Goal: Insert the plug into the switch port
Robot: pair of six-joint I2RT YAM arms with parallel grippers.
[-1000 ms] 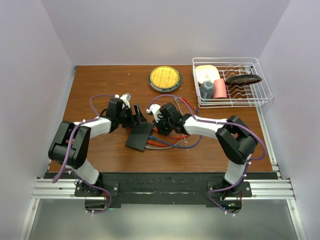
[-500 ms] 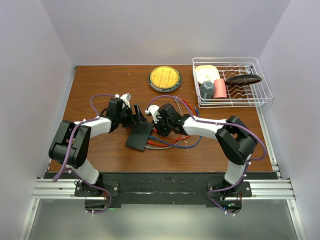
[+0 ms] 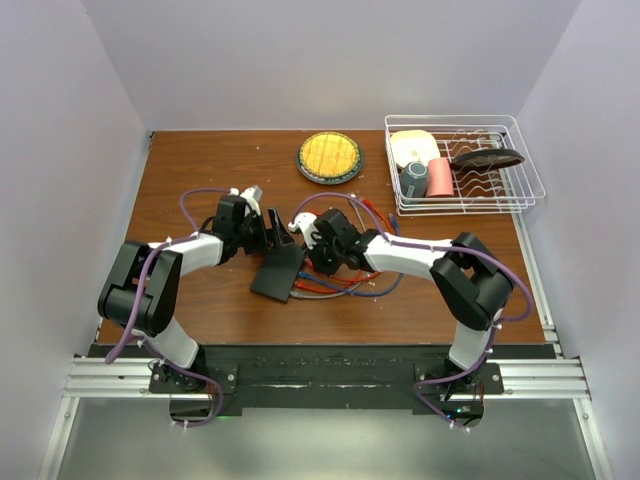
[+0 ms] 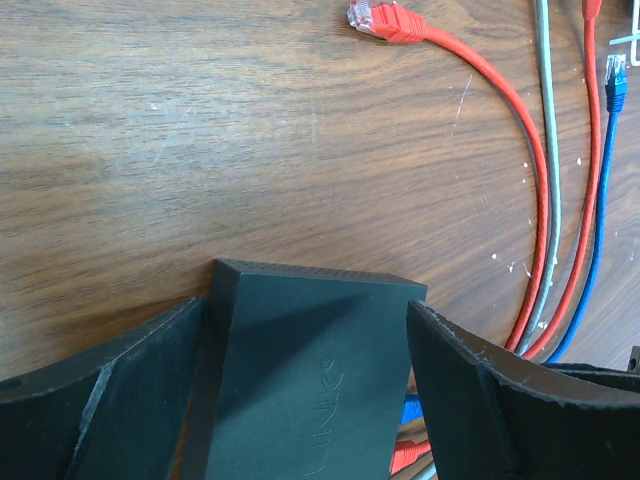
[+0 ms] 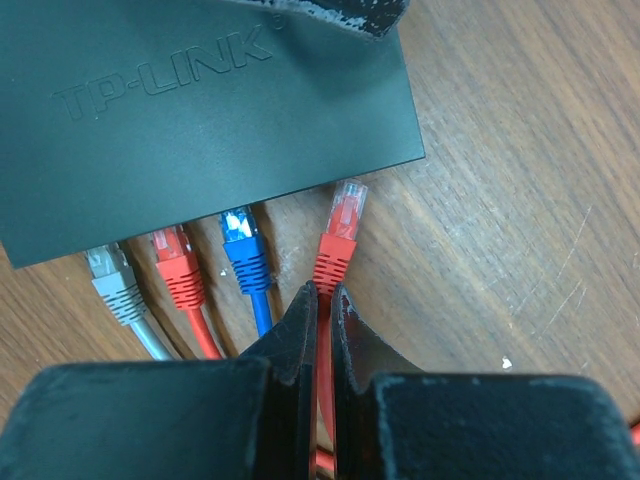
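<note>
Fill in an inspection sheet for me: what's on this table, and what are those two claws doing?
Surface: brown wooden table, scratched.
Job's things: black switch; red plug just short of its edge.
Clutter: yellow dish; wire rack holding dishes.
Grippers: left gripper clasps the switch's sides; right gripper shut on the red plug's rear.
Cables: grey cable, red cable, blue cable plugged in; spare red plug lying loose.
Surroundings: pale walls on three sides.
</note>
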